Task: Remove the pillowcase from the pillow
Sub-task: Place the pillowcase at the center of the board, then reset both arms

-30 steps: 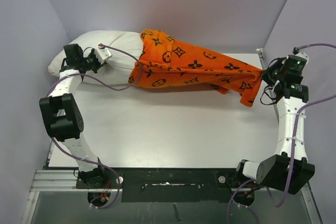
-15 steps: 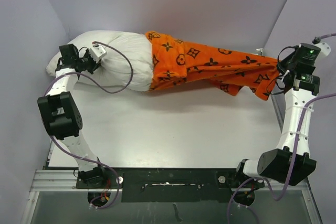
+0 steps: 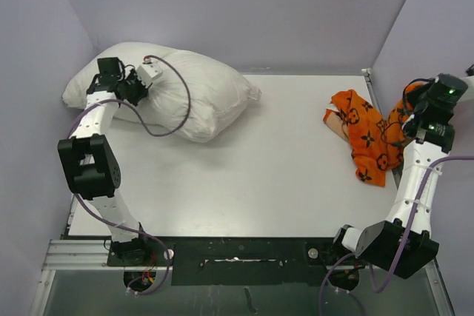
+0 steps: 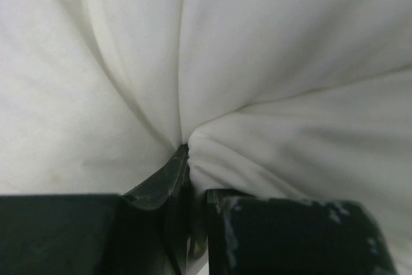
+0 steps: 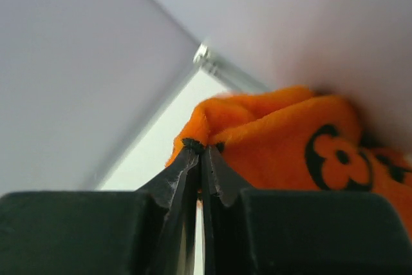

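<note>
Robot lab cell: bare lavender walls (image 3: 244,5), white table (image 3: 266,175).

The pillowcase (image 3: 366,138) is printed in bright orange with black flower, diamond and circle motifs. The pillow (image 3: 207,98) is seen as plain white. The tabletop (image 3: 274,160) is coloured off-white and the walls (image 3: 244,5) pale lilac-grey. The left hand (image 4: 185,156) and right hand (image 5: 201,149) are finished in black, and the cables (image 3: 174,109) are sheathed in purple.
</note>
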Controlling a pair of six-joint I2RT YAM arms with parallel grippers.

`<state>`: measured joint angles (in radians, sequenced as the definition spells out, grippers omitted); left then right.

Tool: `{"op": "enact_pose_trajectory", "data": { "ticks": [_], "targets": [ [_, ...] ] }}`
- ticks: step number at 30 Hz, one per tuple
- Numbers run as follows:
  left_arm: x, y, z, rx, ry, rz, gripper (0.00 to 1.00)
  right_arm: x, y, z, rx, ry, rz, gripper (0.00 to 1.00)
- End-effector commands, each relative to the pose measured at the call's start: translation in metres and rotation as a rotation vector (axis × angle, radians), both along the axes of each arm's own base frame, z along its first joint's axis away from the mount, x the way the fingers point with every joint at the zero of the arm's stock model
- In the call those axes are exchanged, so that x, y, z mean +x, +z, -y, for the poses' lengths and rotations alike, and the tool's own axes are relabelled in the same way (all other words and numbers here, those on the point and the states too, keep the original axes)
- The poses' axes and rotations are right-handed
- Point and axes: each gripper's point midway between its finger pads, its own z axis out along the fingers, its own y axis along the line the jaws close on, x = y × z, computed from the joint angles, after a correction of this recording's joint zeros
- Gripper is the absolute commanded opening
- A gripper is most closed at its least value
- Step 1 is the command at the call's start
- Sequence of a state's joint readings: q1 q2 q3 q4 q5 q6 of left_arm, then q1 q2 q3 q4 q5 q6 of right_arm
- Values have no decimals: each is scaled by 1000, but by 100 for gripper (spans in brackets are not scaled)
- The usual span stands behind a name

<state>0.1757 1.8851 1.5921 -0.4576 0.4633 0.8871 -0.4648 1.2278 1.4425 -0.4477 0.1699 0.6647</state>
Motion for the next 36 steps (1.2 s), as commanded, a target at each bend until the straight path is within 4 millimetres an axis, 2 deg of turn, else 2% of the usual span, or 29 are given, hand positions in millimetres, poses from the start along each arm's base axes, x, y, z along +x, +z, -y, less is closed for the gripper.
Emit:
{"op": "enact_pose_trajectory", "data": {
  "ticks": [1,3,4,6,9,10,12,13,15,16,18,20,23,24,26,29,31,33,35,36],
  "targets": [
    [-35,56,100,-84,-78,-7,0,33,-56,-62,96,302,10,0],
    [-64,68,155,-133,-178,-54,0,39,-97,-98,99,432,-79,0],
    [-79,75,180,-154,-229,-71,0,42,-108,-117,75,494,-106,0],
    [-109,90,227,-182,-323,-92,0,48,-122,-160,19,604,-152,1],
    [-143,118,278,-236,-418,-108,0,56,-126,-210,-40,755,-202,9],
    [-150,128,288,-247,-436,-103,0,57,-125,-222,-63,786,-231,14],
    [-155,137,296,-246,-444,-98,4,54,-129,-227,-89,800,-306,36],
    [-155,135,294,-236,-435,-113,28,49,-133,-223,-90,783,-345,51],
    [-151,129,281,-218,-391,-139,80,34,-140,-206,-110,717,-403,85],
    [-148,128,271,-227,-360,-144,96,24,-141,-198,-126,689,-415,100],
    [-142,131,251,-280,-303,-153,98,3,-144,-184,-151,629,-421,98],
    [-138,138,228,-335,-252,-160,98,-18,-148,-178,-162,600,-408,98],
    [-140,159,196,-393,-198,-140,98,-45,-154,-186,-180,638,-363,98],
    [-143,169,185,-419,-181,-126,98,-55,-148,-189,-196,652,-317,98],
    [-153,189,165,-467,-169,-101,98,-66,-150,-194,-218,683,-280,98],
    [-161,200,117,-501,-67,-60,98,-78,-157,-191,-255,691,-300,98],
    [-156,193,79,-513,31,-6,98,-80,-162,-181,-275,642,-317,98],
    [-151,174,43,-518,155,25,98,-78,-172,-167,-276,552,-322,98],
    [-144,147,15,-541,258,34,98,-75,-181,-153,-221,417,-286,98],
    [-144,121,4,-569,317,7,98,-74,-187,-149,-201,378,-267,98]
  ]
}}
